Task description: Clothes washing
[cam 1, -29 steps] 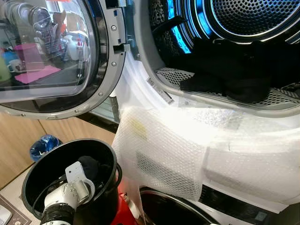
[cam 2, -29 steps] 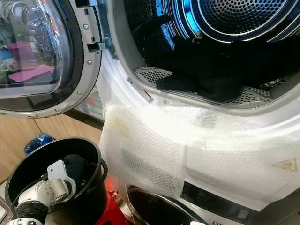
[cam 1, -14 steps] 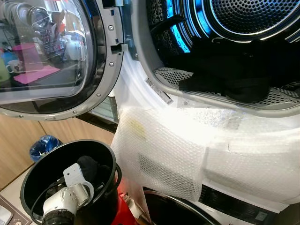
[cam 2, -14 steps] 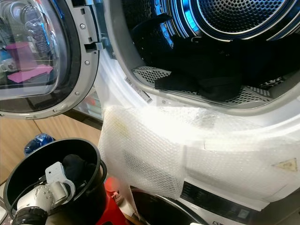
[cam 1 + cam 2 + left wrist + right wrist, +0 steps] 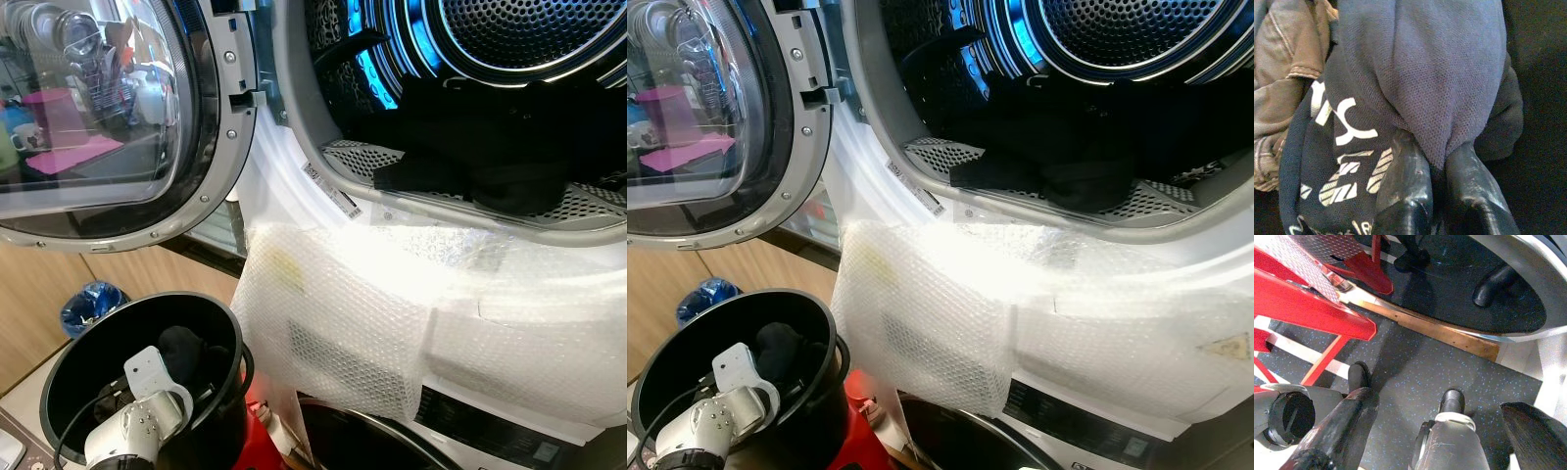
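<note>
The left gripper (image 5: 1432,188) was seen closed on a navy garment (image 5: 1444,78), a fold of its knitted cloth being pinched tight between the two black fingers (image 5: 1405,181). White lettering was printed on another part of the same garment, and a tan, stitched piece of clothing (image 5: 1281,63) lay just beside it. In the head views the left arm (image 5: 132,426) was reached down into a black bucket (image 5: 211,318), where dark cloth was bundled against the inner wall. The bucket stood on something red (image 5: 862,406), near the foot of the machine, and a blue object (image 5: 90,304) was against the wooden cabinet front beyond it. The right gripper (image 5: 1447,431) was held low with its jaws spread apart, nothing being gripped between them; a speckled grey floor (image 5: 1415,367), a red metal frame (image 5: 1312,308) and a wooden strip (image 5: 1440,333) under a dark round door were seen past its fingers. Above the bucket, the washing machine's round glass door (image 5: 98,117) was swung wide open to the robot's left. Inside the perforated, blue-lit drum (image 5: 529,39), a pile of black clothes (image 5: 490,157) was laid on the drum's lower wall, one edge reaching toward the door opening. The white front panel under the opening was covered by a sheet of bubble wrap (image 5: 343,323), hung down to the top of a second dark door below.
</note>
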Controlling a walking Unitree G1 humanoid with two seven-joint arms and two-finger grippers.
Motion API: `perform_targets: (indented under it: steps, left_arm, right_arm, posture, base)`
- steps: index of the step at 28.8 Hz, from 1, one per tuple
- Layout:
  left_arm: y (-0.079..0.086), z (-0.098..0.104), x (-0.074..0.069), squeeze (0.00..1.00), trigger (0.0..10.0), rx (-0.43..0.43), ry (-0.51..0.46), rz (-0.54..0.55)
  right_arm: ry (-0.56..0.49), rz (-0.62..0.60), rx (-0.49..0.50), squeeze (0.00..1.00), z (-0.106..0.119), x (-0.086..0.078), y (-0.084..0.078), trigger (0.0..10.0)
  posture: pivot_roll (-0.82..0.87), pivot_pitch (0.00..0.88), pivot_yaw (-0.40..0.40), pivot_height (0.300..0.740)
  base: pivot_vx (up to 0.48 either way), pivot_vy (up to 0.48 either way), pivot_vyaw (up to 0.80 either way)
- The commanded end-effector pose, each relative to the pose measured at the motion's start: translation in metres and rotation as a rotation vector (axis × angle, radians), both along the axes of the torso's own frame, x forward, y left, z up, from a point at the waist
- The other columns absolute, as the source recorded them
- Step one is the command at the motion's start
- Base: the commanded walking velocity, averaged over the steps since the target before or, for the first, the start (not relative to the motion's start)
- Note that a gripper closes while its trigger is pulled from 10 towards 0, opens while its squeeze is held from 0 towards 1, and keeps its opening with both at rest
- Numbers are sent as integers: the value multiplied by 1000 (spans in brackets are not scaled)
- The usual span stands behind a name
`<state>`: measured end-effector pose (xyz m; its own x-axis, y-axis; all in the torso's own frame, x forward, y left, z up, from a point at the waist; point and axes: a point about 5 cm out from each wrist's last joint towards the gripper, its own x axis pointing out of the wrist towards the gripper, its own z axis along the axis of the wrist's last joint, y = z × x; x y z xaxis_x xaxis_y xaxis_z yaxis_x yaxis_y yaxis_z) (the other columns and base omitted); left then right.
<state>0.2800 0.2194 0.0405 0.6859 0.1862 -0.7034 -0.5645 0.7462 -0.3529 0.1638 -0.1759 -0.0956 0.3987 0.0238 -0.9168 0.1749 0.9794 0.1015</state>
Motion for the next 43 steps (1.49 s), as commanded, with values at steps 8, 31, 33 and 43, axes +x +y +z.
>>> perform_targets:
  steps: [8,31,33,43]
  left_arm:
    - [12,79,-7,0,0,535,-471,-142]
    - [-118,106,-74,0,4745,400,-732,-1776]
    - [-119,103,-81,0,7804,363,-665,-1893]
    - [-104,89,-89,0,10000,352,-427,-2132]
  right_arm:
    - [3,26,2,0,0,1,4,10000]
    - [-11,85,4,0,1,4,9,10000]
    - [-9,130,8,0,0,2,10,10000]
    - [-27,270,25,0,2,2,4,10000]
  posture:
    - [59,0,63,740]
    - [48,0,81,740]
    - [40,0,84,740]
    - [30,0,88,740]
  base:
    - [0,0,0]
    - [0,0,0]
    - [0,0,0]
    - [0,0,0]
